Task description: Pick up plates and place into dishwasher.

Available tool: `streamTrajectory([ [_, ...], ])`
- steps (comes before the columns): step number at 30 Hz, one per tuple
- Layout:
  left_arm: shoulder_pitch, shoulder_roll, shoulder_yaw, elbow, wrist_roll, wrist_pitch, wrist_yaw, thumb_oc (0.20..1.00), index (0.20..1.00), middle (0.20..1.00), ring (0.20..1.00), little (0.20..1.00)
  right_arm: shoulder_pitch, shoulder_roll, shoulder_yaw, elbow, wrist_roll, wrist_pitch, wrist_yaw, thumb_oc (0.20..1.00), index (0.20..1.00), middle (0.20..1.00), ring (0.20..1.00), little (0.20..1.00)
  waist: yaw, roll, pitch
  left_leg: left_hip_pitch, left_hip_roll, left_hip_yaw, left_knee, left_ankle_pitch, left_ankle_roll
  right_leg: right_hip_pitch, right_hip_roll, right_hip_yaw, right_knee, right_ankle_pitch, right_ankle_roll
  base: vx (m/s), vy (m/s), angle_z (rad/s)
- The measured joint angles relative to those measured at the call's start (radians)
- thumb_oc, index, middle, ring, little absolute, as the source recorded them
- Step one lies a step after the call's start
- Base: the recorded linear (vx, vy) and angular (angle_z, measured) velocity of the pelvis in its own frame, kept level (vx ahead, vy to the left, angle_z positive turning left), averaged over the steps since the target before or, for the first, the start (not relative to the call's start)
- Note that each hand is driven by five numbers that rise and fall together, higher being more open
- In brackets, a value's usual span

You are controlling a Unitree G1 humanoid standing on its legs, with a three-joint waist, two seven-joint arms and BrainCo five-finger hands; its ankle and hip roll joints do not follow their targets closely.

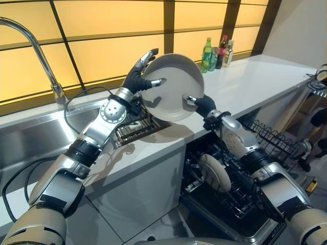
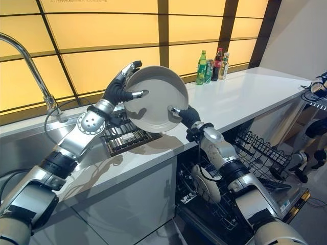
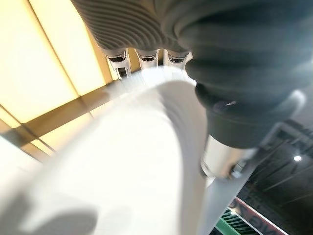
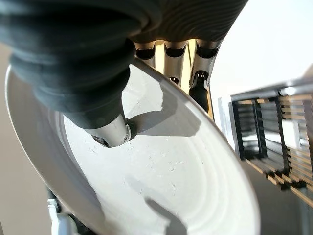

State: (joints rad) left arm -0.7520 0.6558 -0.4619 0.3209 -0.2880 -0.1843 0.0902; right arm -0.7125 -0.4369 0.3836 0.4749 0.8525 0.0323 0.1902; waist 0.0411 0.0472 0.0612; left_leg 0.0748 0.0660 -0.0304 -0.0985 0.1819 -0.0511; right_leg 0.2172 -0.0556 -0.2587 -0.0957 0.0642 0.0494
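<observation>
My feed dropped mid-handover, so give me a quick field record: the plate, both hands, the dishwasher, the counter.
plate: round white plate, tilted, held in the air above the white counter
left hand: opening at the plate's upper left rim
right hand: pinching its lower right rim
dishwasher: open black wire rack, one white dish standing in it
counter: dark slatted tray, coloured bottles at the back

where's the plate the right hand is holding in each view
Left eye view: plate upper centre, above the counter.
Right eye view: plate centre-left, slightly lower.
Left wrist view: pale rim under the fingers.
Right wrist view: plate face across the picture.
Shared landmark: bottles on the counter, seen by both eyes.
</observation>
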Motion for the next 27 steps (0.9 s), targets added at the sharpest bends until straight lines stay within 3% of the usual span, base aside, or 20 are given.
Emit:
streamTrajectory([
  [8, 0.087, 0.044, 0.132, 0.084, -0.001, 0.012, 0.036, 1.000, 1.000, 1.000, 1.000, 1.000, 0.120, -0.108, -0.104, -0.010, -0.009, -0.026, 0.016, 0.200, 0.200, 0.200, 0.200, 0.200, -0.004, -0.001, 0.000, -0.001, 0.008, 0.025, 0.000, -0.004, -0.005, -0.015, 0.003, 0.025, -0.001, 0.003, -0.003, -0.03, -0.021, -0.09],
  [12, 0.088, 0.064, 0.142, 0.131, -0.001, 0.015, 0.075, 1.000, 1.000, 1.000, 1.000, 1.000, 0.132, -0.134, -0.129, -0.009, -0.021, -0.034, 0.018, 0.200, 0.200, 0.200, 0.200, 0.200, -0.012, -0.001, 0.001, 0.000, 0.010, 0.029, 0.000, -0.005, -0.006, -0.020, 0.005, 0.034, -0.001, 0.005, -0.005, -0.02, -0.026, -0.07],
  [15, 0.122, 0.074, 0.201, 0.143, 0.000, 0.020, 0.090, 1.000, 1.000, 1.000, 1.000, 1.000, 0.140, -0.143, -0.164, -0.010, -0.060, -0.081, -0.007, 0.200, 0.200, 0.200, 0.200, 0.200, -0.029, -0.003, 0.002, -0.002, 0.011, 0.033, 0.000, -0.006, -0.007, -0.028, 0.005, 0.040, -0.001, 0.004, -0.007, -0.05, -0.030, -0.06],
  [21, 0.222, 0.108, 0.264, 0.092, -0.046, 0.049, 0.035, 1.000, 1.000, 1.000, 1.000, 1.000, 0.231, -0.252, -0.267, -0.066, -0.276, -0.121, -0.115, 0.200, 0.200, 0.200, 0.200, 0.200, -0.029, -0.016, 0.013, -0.016, 0.014, 0.056, 0.000, -0.007, -0.009, -0.050, 0.007, 0.068, -0.001, 0.007, -0.008, -0.02, -0.037, -0.12],
  [27, 0.447, 0.108, 0.379, -0.183, -0.074, 0.072, -0.043, 1.000, 1.000, 1.000, 1.000, 1.000, 0.379, -0.343, -0.353, -0.115, -0.617, -0.128, -0.239, 0.200, 0.200, 0.200, 0.200, 0.200, -0.030, -0.043, 0.042, -0.015, 0.016, 0.080, 0.000, -0.016, -0.008, -0.063, 0.006, 0.092, -0.001, 0.011, -0.002, -0.02, -0.046, -0.12],
])
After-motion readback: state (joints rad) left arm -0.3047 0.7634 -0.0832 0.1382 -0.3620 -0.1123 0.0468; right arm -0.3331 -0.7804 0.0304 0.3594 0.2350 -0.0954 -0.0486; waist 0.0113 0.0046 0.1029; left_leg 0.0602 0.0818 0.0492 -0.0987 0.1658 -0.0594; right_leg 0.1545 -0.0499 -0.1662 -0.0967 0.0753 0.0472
